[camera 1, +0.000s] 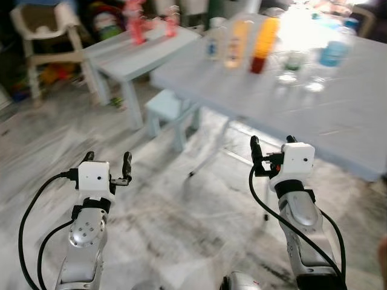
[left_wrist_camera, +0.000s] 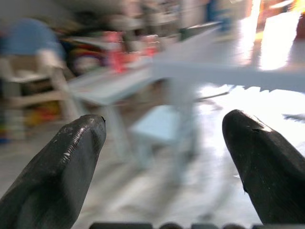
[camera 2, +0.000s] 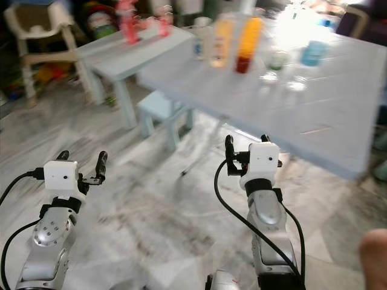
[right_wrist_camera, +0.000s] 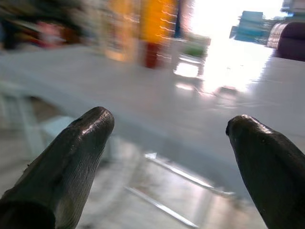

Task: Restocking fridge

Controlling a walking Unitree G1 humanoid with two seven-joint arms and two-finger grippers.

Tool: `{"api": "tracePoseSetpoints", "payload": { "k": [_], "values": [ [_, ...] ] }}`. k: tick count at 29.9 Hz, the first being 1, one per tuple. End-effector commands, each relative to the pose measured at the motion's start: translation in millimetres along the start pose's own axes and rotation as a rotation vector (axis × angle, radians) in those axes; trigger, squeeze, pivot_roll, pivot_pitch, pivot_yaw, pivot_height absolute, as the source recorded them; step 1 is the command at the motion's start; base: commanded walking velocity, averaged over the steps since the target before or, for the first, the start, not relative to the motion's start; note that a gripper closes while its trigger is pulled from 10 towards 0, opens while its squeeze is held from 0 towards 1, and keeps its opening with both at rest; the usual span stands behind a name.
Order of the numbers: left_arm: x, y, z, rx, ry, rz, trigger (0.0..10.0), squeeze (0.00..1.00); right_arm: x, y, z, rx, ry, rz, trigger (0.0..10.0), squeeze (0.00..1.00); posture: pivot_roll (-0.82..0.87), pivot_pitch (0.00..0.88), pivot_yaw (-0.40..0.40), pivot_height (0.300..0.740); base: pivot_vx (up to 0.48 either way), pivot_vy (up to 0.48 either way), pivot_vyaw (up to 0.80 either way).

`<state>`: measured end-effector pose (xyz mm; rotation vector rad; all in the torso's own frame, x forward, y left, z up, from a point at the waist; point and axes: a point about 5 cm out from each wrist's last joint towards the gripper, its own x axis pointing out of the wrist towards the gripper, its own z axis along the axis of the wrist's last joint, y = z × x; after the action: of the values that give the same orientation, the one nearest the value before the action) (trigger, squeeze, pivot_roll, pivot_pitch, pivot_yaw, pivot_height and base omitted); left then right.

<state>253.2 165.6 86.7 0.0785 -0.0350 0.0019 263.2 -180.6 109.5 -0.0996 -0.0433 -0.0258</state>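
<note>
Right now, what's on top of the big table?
On the big table: an orange bottle, a paler bottle, a clear bottle with a blue label, a clear bottle with some green. Glare hides the far end.

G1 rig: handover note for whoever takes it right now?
Left pincer: open, holding nothing, raised over the floor.
Right pincer: open, holding nothing, just short of the big table.
Bottles stand along the table's far side, blurred.
Done: nothing picked up.
Left: close in on the table, grasp the drinks, carry them to the fridge.
</note>
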Motion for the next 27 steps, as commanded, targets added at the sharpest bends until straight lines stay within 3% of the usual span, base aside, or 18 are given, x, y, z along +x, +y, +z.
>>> {"api": "tracePoseSetpoints", "payload": {
  "k": [1,9,18,23,27],
  "values": [
    [2.9,3.9,1.2,0.011,0.004,-0.001,10.0,0.00,-0.2,4.4,4.3,0.017,-0.019,-0.001,10.0,0.00,0.05,0.050,0.049,0.740,0.428,0.000,-0.58],
    [1.7,8.1,-0.2,0.008,0.013,0.013,10.0,0.00,-2.0,16.9,-1.3,0.025,0.006,0.032,10.0,0.00,0.07,0.071,0.038,0.740,0.427,0.000,-0.24],
    [11.8,2.5,8.4,-0.006,-0.016,0.027,10.0,0.00,18.1,17.5,16.8,-0.002,-0.057,0.074,10.0,0.00,0.08,0.105,0.026,0.740,0.425,0.000,-0.75],
    [-0.4,-3.6,-2.8,0.002,0.026,-0.006,10.0,0.00,9.5,16.3,4.8,-0.006,-0.006,0.083,10.0,0.00,0.09,0.110,-0.013,0.740,0.427,0.000,-0.34],
    [-1.0,-6.2,-2.5,-0.012,0.020,0.002,10.0,0.00,10.3,21.3,3.9,-0.008,-0.001,0.120,10.0,0.00,0.11,0.104,-0.038,0.740,0.062,0.000,0.00]
  ]
}}
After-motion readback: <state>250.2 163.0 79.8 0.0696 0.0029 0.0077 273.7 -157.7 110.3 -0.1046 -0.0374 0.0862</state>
